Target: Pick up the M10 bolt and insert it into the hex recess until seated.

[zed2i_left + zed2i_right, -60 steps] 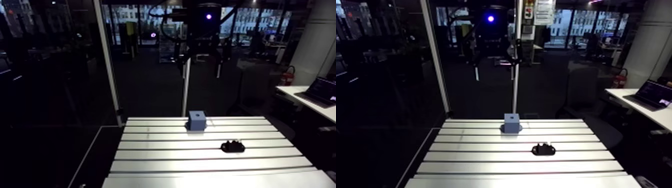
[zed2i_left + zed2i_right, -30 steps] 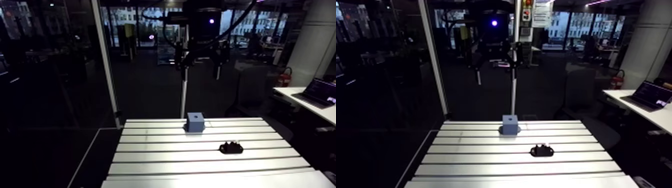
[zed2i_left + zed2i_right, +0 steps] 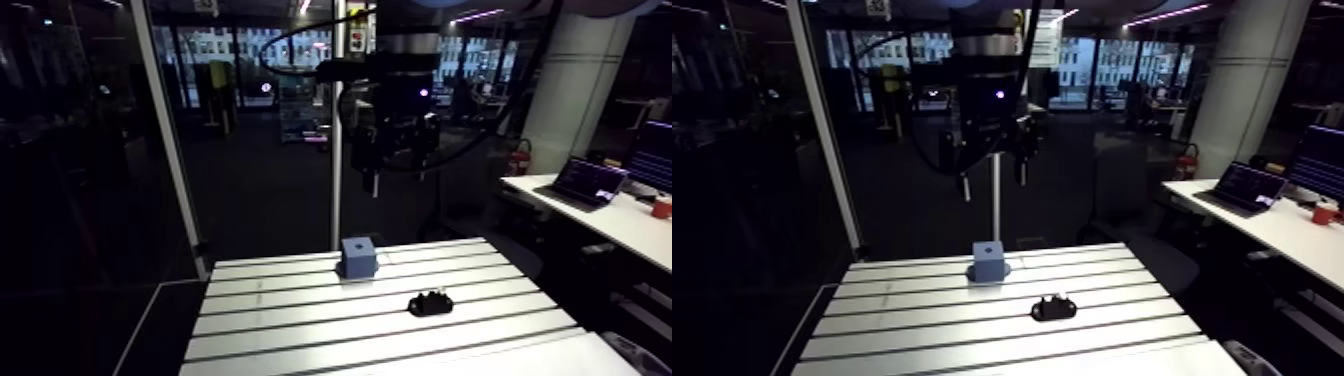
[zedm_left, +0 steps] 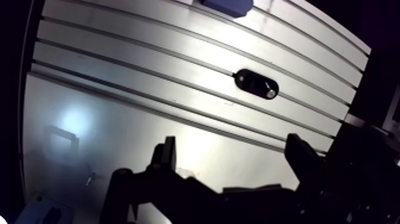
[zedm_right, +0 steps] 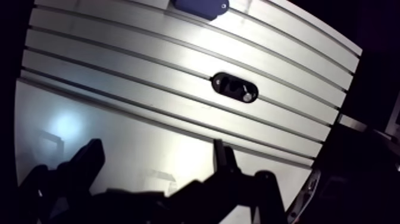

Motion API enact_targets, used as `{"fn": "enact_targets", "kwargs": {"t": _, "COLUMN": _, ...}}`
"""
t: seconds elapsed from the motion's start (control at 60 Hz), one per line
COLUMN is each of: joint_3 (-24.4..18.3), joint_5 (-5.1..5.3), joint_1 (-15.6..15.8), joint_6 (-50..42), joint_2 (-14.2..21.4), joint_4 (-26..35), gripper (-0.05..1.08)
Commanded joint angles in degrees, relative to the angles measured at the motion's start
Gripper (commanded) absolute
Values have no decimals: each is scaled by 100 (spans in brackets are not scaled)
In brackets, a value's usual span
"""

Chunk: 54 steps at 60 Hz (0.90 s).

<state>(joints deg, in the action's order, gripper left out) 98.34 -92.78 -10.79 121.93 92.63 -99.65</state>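
A blue block (image 3: 359,257) with a small recess in its top stands near the far edge of the slotted table (image 3: 300,320). A black oval holder (image 3: 430,302) lies nearer the front, right of the block. In the wrist view a silvery bolt (image 4: 271,93) rests in that holder (image 4: 256,83). My gripper (image 3: 993,182) hangs high above the front part of the table, well clear of both. In the wrist view the gripper (image 4: 232,146) is open, its fingers wide apart with nothing between them; holder and block (image 4: 226,6) lie ahead of it.
A thin upright post (image 3: 336,150) rises well behind the table's far edge, far beyond the blue block. A glass partition with a pale frame (image 3: 170,150) runs along the table's left side. A desk with a laptop (image 3: 585,185) stands to the right.
The whole arm view has shifted, so the camera moved. The gripper now appears lower and nearer in the view. Block and holder keep their places on the table.
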Motion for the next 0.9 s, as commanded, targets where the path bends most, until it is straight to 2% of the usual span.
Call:
{"fn": "enact_targets", "kwargs": {"t": 0.017, "joint_3": 544, "joint_5": 36, "joint_1": -236, "joint_6": 604, "joint_2": 261, "joint_4": -739, "gripper": 1}}
{"fn": "enact_targets", "kwargs": {"t": 0.117, "joint_3": 847, "joint_5": 53, "joint_1": -433, "joint_6": 685, "joint_2": 371, "joint_4": -1103, "gripper": 1}}
{"fn": "enact_targets", "kwargs": {"t": 0.417, "joint_3": 1334, "joint_5": 54, "joint_1": -857, "joint_6": 822, "joint_2": 462, "joint_4": -1467, "gripper": 1}}
{"fn": "enact_targets", "kwargs": {"t": 0.483, "joint_3": 1430, "joint_5": 109, "joint_1": -928, "joint_6": 1031, "joint_2": 455, "joint_4": -1580, "gripper": 1}}
{"fn": "enact_targets", "kwargs": {"t": 0.5, "joint_3": 1467, "joint_5": 166, "joint_1": -979, "joint_6": 1113, "joint_2": 454, "joint_4": -1632, "gripper": 1}}
{"fn": "enact_targets", "kwargs": {"t": 0.517, "joint_3": 1467, "joint_5": 166, "joint_1": -979, "joint_6": 1113, "joint_2": 454, "joint_4": -1632, "gripper": 1}}
{"fn": "enact_targets", "kwargs": {"t": 0.533, "joint_3": 1510, "joint_5": 227, "joint_1": -1031, "joint_6": 1170, "joint_2": 446, "joint_4": -1685, "gripper": 1}}
{"fn": "enact_targets", "kwargs": {"t": 0.55, "joint_3": 1510, "joint_5": 227, "joint_1": -1031, "joint_6": 1170, "joint_2": 446, "joint_4": -1685, "gripper": 1}}
{"fn": "enact_targets", "kwargs": {"t": 0.567, "joint_3": 1546, "joint_5": 296, "joint_1": -1091, "joint_6": 1209, "joint_2": 445, "joint_4": -1723, "gripper": 1}}
{"fn": "enact_targets", "kwargs": {"t": 0.583, "joint_3": 1546, "joint_5": 296, "joint_1": -1091, "joint_6": 1209, "joint_2": 445, "joint_4": -1723, "gripper": 1}}
{"fn": "enact_targets", "kwargs": {"t": 0.6, "joint_3": 1574, "joint_5": 366, "joint_1": -1145, "joint_6": 1252, "joint_2": 415, "joint_4": -1759, "gripper": 1}}
{"fn": "enact_targets", "kwargs": {"t": 0.617, "joint_3": 1574, "joint_5": 366, "joint_1": -1145, "joint_6": 1252, "joint_2": 415, "joint_4": -1759, "gripper": 1}}
{"fn": "enact_targets", "kwargs": {"t": 0.633, "joint_3": 1578, "joint_5": 414, "joint_1": -1205, "joint_6": 1288, "joint_2": 388, "joint_4": -1779, "gripper": 1}}
{"fn": "enact_targets", "kwargs": {"t": 0.683, "joint_3": 1610, "joint_5": 472, "joint_1": -1313, "joint_6": 1360, "joint_2": 350, "joint_4": -1814, "gripper": 1}}
{"fn": "enact_targets", "kwargs": {"t": 0.833, "joint_3": 1756, "joint_5": 559, "joint_1": -1421, "joint_6": 1425, "joint_2": 245, "joint_4": -2005, "gripper": 1}}
{"fn": "enact_targets", "kwargs": {"t": 0.9, "joint_3": 1835, "joint_5": 595, "joint_1": -1579, "joint_6": 1506, "joint_2": 150, "joint_4": -2204, "gripper": 1}}
